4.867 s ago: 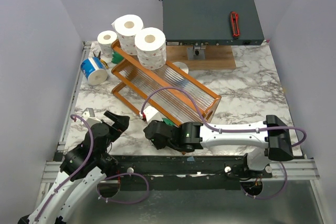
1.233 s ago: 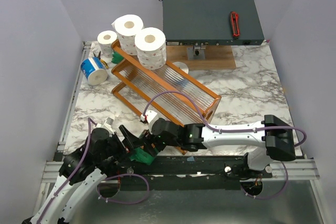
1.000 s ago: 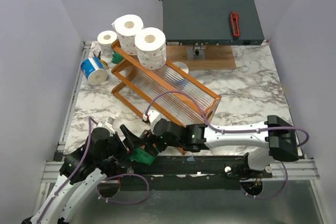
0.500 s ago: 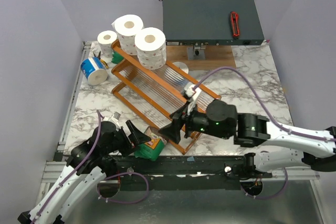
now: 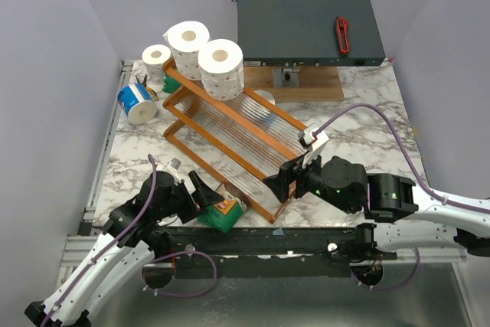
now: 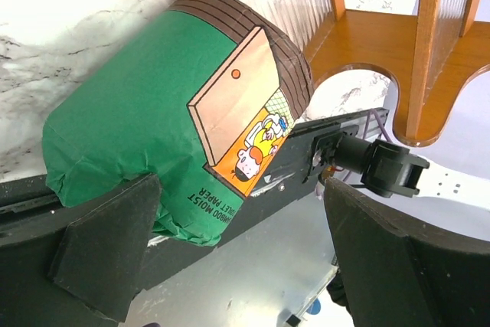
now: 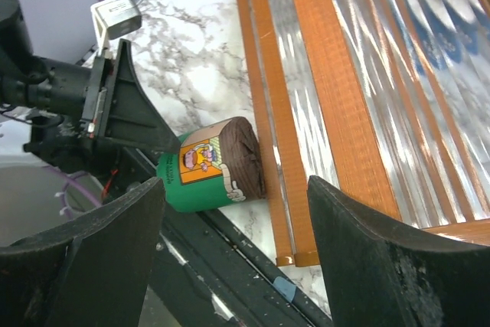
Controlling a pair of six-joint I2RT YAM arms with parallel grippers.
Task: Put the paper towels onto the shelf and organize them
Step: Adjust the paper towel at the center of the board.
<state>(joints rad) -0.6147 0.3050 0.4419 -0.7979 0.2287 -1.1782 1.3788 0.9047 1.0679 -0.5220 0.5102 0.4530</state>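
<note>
The left gripper (image 6: 241, 204) has its jaws spread wide. The green-wrapped roll (image 6: 153, 120) lies on its side between the fingers at the near edge of the marble table (image 5: 360, 124), close to one finger, clear of the other, and not gripped. Just beyond the roll is the near corner of the shelf (image 5: 253, 132), and above that corner hangs the right gripper (image 7: 233, 197), its jaws parted and empty. Far past both grippers, two white rolls (image 5: 220, 67) stand upright at the shelf's far end.

The shelf (image 5: 237, 132) runs diagonally from the bench's (image 5: 360, 124) far-left corner toward its near edge. Two rolls (image 5: 220, 69) stand on the shelf's far end. One roll (image 5: 223, 213) lies at the near edge, just beside the shelf.
</note>
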